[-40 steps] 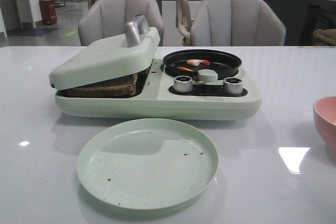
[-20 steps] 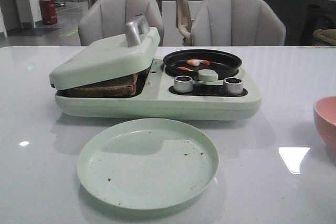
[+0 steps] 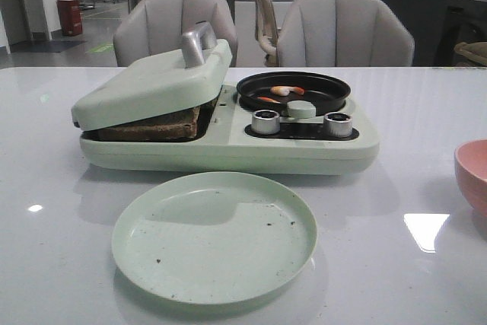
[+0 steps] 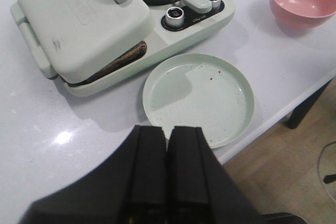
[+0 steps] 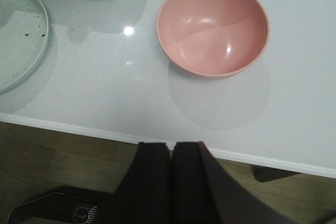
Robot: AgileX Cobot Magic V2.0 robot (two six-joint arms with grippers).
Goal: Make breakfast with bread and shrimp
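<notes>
On the white table (image 3: 68, 188) stands a pale green breakfast maker (image 3: 228, 142), its hinged lid (image 3: 152, 85) tilted down over the bread (image 3: 152, 123), whose dark crust shows in the gap under the lid at the maker's 9 o'clock side. At the maker's 2 o'clock part sits a round black pan (image 3: 294, 90) holding the shrimp (image 3: 280, 91), small orange-and-white pieces lying on the pan's floor. Two silver knobs (image 3: 265, 121) stand in front of the pan. A round green plate (image 3: 214, 235), speckled with dark crumbs, lies at 6 o'clock from the maker, just beside it. A pink bowl (image 5: 213, 27) rests at 4 o'clock, well apart from the maker. The left pincer (image 4: 167, 177) hangs above the table edge with its jaws pressed together, holding nothing. The right pincer (image 5: 172, 182) is likewise closed and empty, hovering near the bowl.
</notes>
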